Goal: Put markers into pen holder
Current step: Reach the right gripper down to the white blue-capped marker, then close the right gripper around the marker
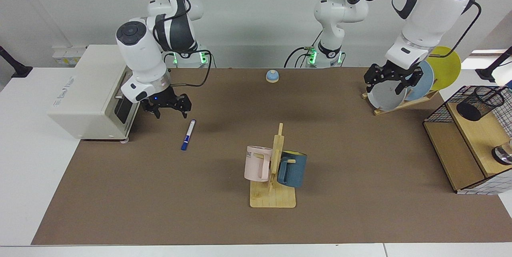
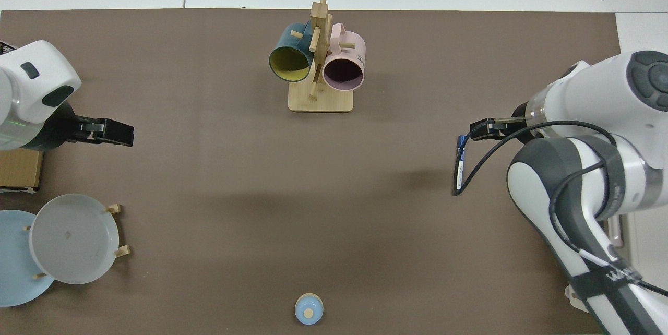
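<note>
The marker (image 1: 188, 134), white with a blue cap, lies flat on the brown mat, to the right of the oven in the facing view. My right gripper (image 1: 173, 113) hangs open just behind and to the left of the marker's white end, not touching it. In the top view the marker (image 2: 459, 167) is partly crossed by the arm's cable, and the right gripper (image 2: 477, 130) sits at its capped end. The black mesh pen holder (image 1: 480, 103) stands on the wooden shelf at the far right. My left gripper (image 1: 385, 89) is open in front of the plates, left of the pen holder; the top view shows this left gripper (image 2: 122, 134) too.
A white toaster oven (image 1: 92, 93) stands beside the right arm. A wooden mug rack (image 1: 274, 193) with a pink and a blue mug is in the middle front. A plate rack (image 1: 394, 107), a small blue bell (image 1: 272, 76) and a wire-grid shelf frame (image 1: 440, 111) line the back and right.
</note>
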